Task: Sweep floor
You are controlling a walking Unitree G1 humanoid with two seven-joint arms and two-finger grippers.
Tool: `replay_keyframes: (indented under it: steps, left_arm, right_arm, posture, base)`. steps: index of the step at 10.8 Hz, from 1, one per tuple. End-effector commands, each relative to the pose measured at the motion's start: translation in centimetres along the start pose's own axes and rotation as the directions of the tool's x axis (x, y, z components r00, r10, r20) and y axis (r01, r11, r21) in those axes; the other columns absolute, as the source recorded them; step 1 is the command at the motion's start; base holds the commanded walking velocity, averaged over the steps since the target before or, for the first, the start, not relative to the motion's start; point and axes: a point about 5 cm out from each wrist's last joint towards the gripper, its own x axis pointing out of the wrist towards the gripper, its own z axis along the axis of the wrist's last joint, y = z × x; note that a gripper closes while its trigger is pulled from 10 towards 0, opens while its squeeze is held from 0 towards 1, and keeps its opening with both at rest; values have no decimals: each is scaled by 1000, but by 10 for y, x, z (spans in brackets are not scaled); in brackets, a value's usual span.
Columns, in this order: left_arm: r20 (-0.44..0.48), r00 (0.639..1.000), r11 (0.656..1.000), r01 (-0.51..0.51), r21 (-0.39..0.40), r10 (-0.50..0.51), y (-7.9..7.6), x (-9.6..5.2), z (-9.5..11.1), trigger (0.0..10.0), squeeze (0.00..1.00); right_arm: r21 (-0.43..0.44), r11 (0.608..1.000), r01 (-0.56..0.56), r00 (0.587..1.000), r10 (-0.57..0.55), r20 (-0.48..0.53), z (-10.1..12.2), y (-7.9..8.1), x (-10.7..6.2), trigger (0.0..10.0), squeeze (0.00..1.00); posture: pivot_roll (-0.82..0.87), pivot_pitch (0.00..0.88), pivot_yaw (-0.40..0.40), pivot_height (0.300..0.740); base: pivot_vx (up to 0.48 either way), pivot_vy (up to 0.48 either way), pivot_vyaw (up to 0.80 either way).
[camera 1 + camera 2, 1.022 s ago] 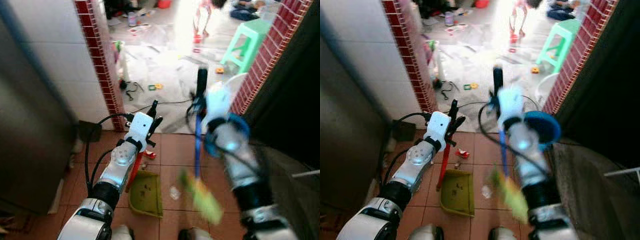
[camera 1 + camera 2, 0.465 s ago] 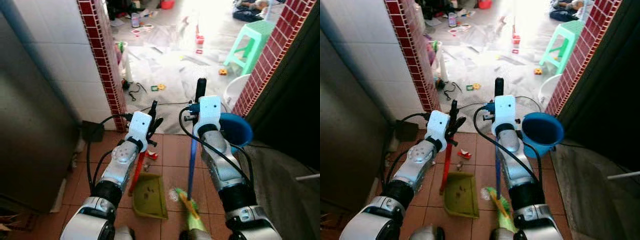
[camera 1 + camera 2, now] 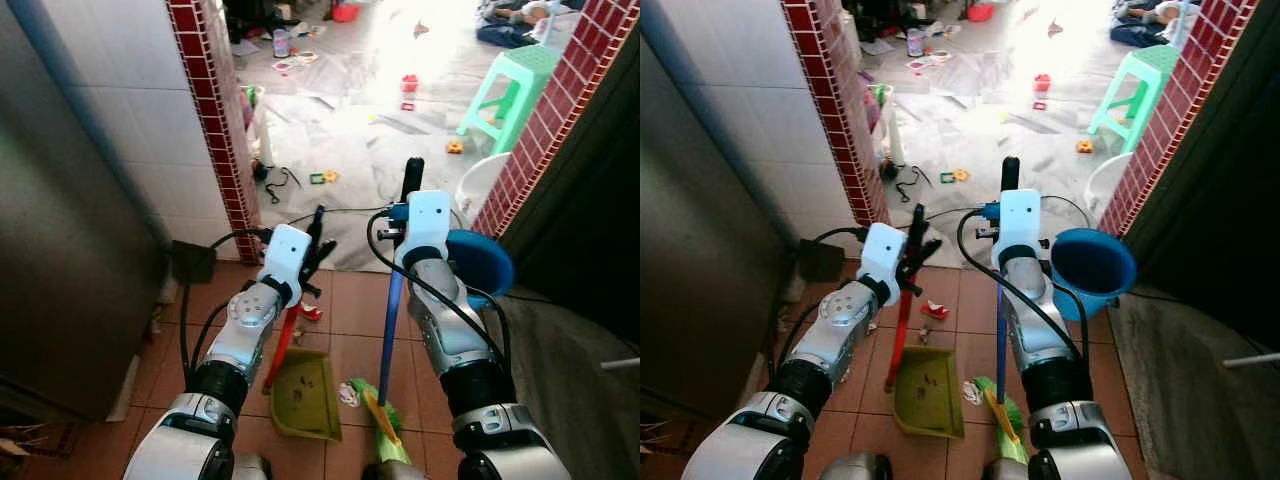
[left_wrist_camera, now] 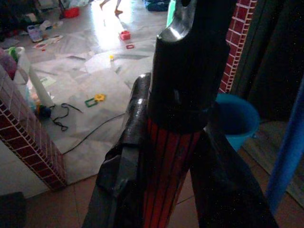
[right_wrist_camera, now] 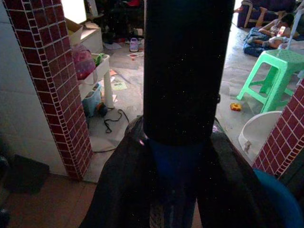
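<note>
Broom: a blue-handled broom [image 3: 389, 318] with green bristles is held upright; its head rests on the terracotta tile floor [image 3: 340, 300] just beside the dustpan.
Right gripper: the right gripper [image 3: 412, 200] is clamped around the broom's black top grip.
Dustpan: a green dustpan [image 3: 302, 395] lies flat on the tiles, with dark crumbs seen inside; its red handle rises to the left gripper.
Left gripper: the left gripper [image 3: 313, 243] is closed around the red handle.
Debris: a pale scrap [image 3: 348, 394] lies between pan and bristles; a red scrap [image 3: 312, 313] lies beyond.
Progress: judged partly done; both scraps remain.
Surroundings: a blue bucket [image 3: 482, 262] stands near the doorway.
</note>
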Motion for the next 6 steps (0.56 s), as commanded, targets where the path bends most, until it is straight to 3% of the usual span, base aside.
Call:
replay_keyframes:
  steps: [1, 5, 6]
  left_arm:
    - [-45, 994, 991, 100, -83, -104, -22, 2, -11, 10000, 0]
    - [58, 991, 984, 128, -120, -122, -22, 3, 2, 10000, 0]
    - [71, 991, 986, 122, -117, -114, -21, 3, 4, 10000, 0]
  right_arm:
    - [2, 1000, 7, 1000, -7, 0, 4, 0, 3, 10000, 0]
    - [56, 998, 26, 1000, -26, -2, 5, -4, 9, 10000, 0]
    - [26, 999, 25, 1000, -26, 9, 7, -6, 9, 10000, 0]
  posture:
    - [-31, 26, 21, 740]
    - [-33, 26, 26, 740]
    - [-33, 26, 26, 740]
  base:
    - [0, 0, 0]
    - [0, 0, 0]
    - [0, 0, 0]
